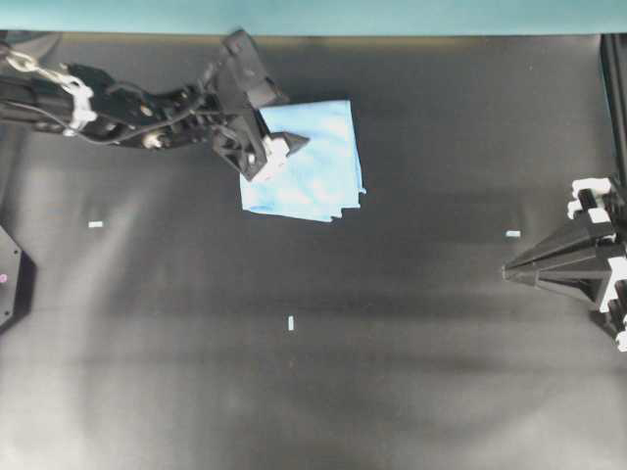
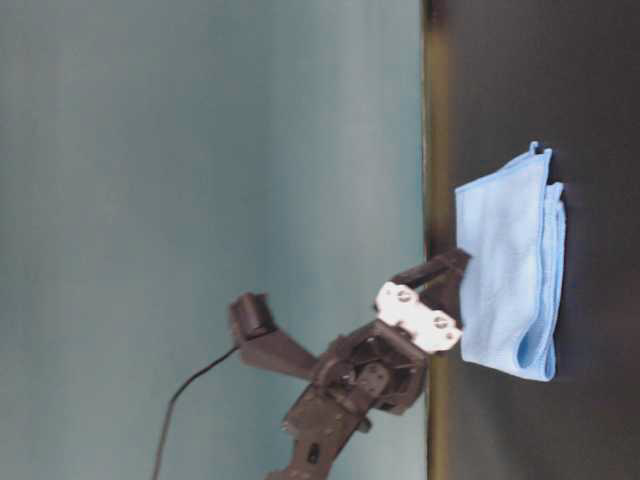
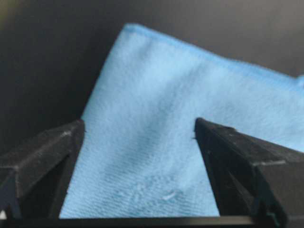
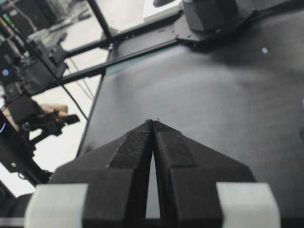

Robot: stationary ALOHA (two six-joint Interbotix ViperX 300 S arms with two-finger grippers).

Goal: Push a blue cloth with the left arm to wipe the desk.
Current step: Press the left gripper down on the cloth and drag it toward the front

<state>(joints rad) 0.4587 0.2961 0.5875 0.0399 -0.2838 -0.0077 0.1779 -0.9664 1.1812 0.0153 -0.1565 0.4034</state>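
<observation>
The blue cloth (image 1: 323, 171) lies folded and flat on the black desk (image 1: 294, 392), near the far edge. The left arm (image 1: 127, 106) reaches in from the left. Its gripper (image 1: 289, 145) sits over the cloth's left part. In the left wrist view the left gripper (image 3: 138, 123) is open, its black fingers (image 3: 45, 154) spread wide with only cloth (image 3: 156, 118) showing between them. The table-level view shows the cloth (image 2: 510, 260) with the left gripper (image 2: 448, 272) at its top surface; I cannot tell whether they touch. The right gripper (image 1: 514, 269) rests at the right edge, shut (image 4: 153, 121) and holding nothing.
Small white tape marks (image 1: 95, 224) (image 1: 291, 323) (image 1: 512, 234) dot the desk. A teal border strip (image 1: 313, 15) runs along the far edge. A black frame post (image 1: 612, 98) stands at the right, and a black fixture (image 1: 10, 279) sits at the left edge.
</observation>
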